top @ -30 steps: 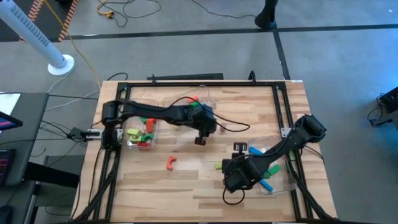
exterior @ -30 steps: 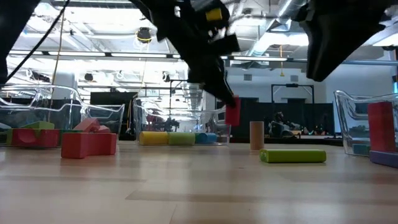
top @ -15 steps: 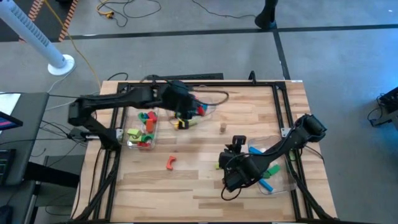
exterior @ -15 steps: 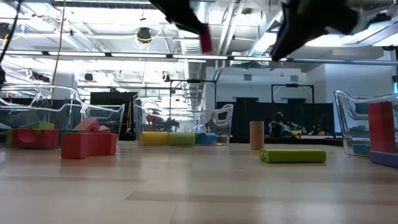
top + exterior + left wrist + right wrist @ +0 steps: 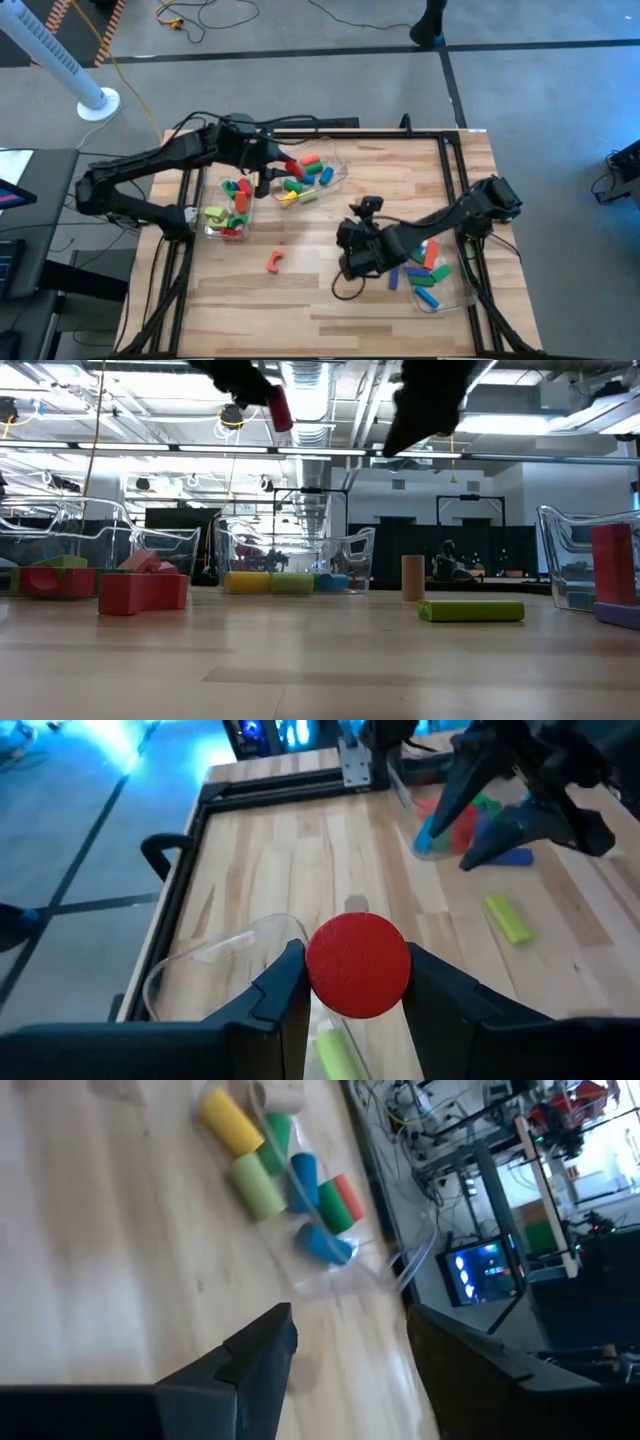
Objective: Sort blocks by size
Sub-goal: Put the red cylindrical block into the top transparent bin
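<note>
My left gripper [image 5: 278, 169] is shut on a red cylinder block [image 5: 358, 966], high over the near rim of the far clear bin [image 5: 335, 178]. That bin holds several cylinders [image 5: 255, 1185]. My right gripper [image 5: 350, 1322] stands open and empty above the middle of the table [image 5: 352, 238], pointing toward that bin. A green cylinder [image 5: 470, 610] lies on its side on the table and a tan cylinder [image 5: 412, 577] stands on end. A red arch [image 5: 276, 262] lies on the table. My left gripper pinches the red cylinder's curved side [image 5: 316, 970] between its two fingers, which lie along it. One round end [image 5: 360, 955] faces back toward the wrist. The fingers slant down from the table's left. The cylinder is lifted clear and tilted [image 5: 279, 407].
A clear bin [image 5: 246, 214] with mixed blocks stands at the left. Another clear bin [image 5: 455, 285] with blue, red and green blocks stands at the right under my right arm. Black rails [image 5: 300, 133] frame the table. Bare wood lies along the near edge.
My left gripper has risen and swung from the table's middle toward the far left, carrying the red cylinder clear of the table to the far bin. My right gripper has shifted toward the table's left and far side and turned toward that bin.
</note>
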You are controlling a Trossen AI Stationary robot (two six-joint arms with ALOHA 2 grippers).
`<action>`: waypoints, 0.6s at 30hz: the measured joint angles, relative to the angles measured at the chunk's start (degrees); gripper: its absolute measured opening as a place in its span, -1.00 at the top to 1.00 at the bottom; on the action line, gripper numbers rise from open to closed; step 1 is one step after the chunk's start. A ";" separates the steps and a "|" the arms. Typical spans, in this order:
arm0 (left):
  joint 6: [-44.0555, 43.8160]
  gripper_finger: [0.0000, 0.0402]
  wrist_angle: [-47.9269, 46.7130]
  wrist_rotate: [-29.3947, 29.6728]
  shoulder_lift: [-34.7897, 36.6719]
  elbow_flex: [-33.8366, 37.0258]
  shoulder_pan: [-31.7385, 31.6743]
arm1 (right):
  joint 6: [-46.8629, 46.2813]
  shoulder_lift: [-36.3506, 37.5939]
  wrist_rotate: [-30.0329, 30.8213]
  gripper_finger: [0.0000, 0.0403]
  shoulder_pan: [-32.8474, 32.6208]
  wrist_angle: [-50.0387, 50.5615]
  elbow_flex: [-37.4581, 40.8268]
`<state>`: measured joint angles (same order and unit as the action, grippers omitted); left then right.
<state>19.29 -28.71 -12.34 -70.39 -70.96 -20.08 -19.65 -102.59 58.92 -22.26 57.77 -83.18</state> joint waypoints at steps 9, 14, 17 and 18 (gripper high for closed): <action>-4.76 0.38 15.77 -7.59 7.26 15.56 -5.73 | 18.55 0.00 -1.76 -0.19 7.49 -17.08 0.00; -7.92 0.38 24.40 -11.12 9.17 21.90 -7.79 | 27.61 0.00 -9.83 -0.19 11.58 -28.29 0.00; -9.73 0.38 29.85 -13.15 9.59 24.92 -8.70 | 31.66 0.00 -14.28 -0.19 13.82 -34.42 0.00; -10.18 0.38 31.27 -13.45 9.59 25.67 -8.97 | 32.92 0.00 -15.45 -0.19 14.51 -36.18 0.00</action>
<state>9.11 2.56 -25.79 -60.80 -45.29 -29.06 13.28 -102.59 43.46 -7.75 21.58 -83.18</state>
